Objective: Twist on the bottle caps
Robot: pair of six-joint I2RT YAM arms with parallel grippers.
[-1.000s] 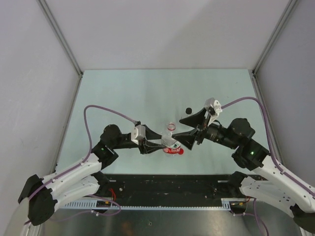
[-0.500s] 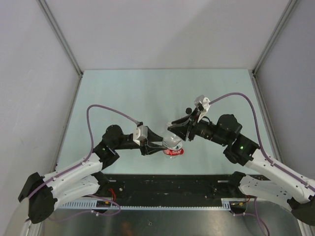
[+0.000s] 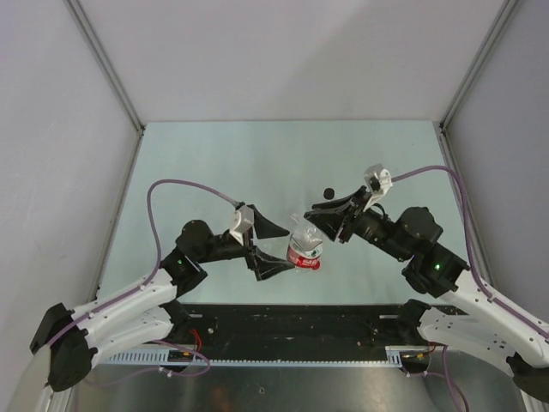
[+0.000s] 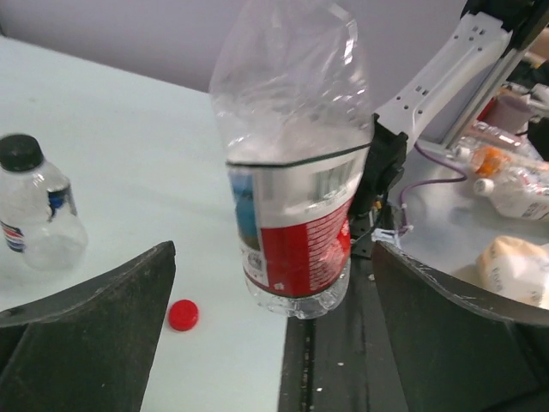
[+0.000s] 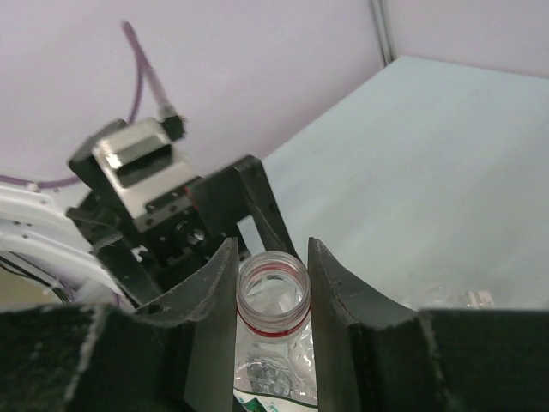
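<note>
Uncapped bottle [image 4: 296,223] pinched at neck by right fingers [image 5: 339,292]; left fingers [image 4: 94,318] gape empty; red cap [image 4: 183,315] on desk [image 4: 129,154].

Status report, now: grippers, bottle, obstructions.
Left gripper open, straddling bottle, not touching. Right gripper shut on bottle neck; neck uncapped. Red cap loose on table. Nothing blocking.

The bottle [image 4: 292,172] is clear, glossy, crinkled plastic; the table [image 4: 111,146] is smooth and matt
</note>
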